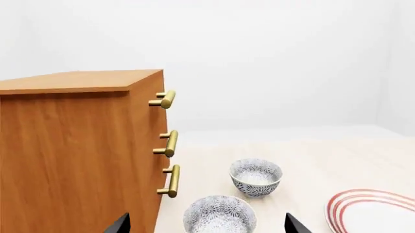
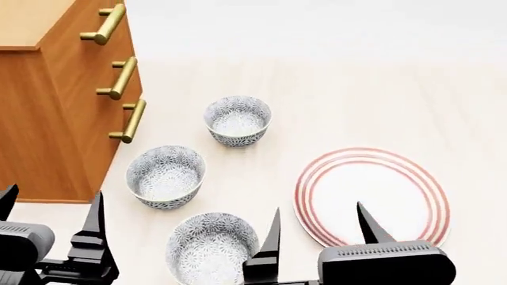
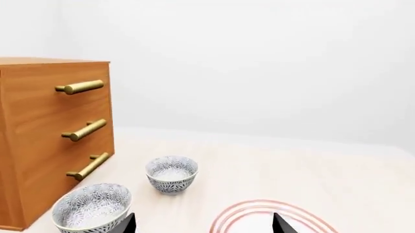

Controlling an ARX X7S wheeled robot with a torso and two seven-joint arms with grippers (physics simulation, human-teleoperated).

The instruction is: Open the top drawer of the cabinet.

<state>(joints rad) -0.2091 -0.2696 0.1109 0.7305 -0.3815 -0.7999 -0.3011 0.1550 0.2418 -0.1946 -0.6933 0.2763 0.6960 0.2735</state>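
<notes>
The orange-brown cabinet [image 2: 56, 119] stands at the far left of the table; it also shows in the left wrist view [image 1: 71, 155] and the right wrist view [image 3: 45, 145]. Its top drawer [image 3: 65, 99] is closed, with its brass bar handle [image 2: 104, 25] [image 1: 164, 100] [image 3: 81, 87] above two like handles. My left gripper [image 2: 51, 211] is open, low at the front left, near the cabinet's front corner. My right gripper [image 2: 317, 222] is open, low at the front, over the table between a bowl and the plate. Both hold nothing.
Three patterned grey-white bowls sit right of the cabinet: far [image 2: 237, 120], middle [image 2: 165, 176], near [image 2: 212, 246]. A white plate with red rings [image 2: 372, 196] lies at the right. The light wooden table [image 2: 357, 101] stretches behind them.
</notes>
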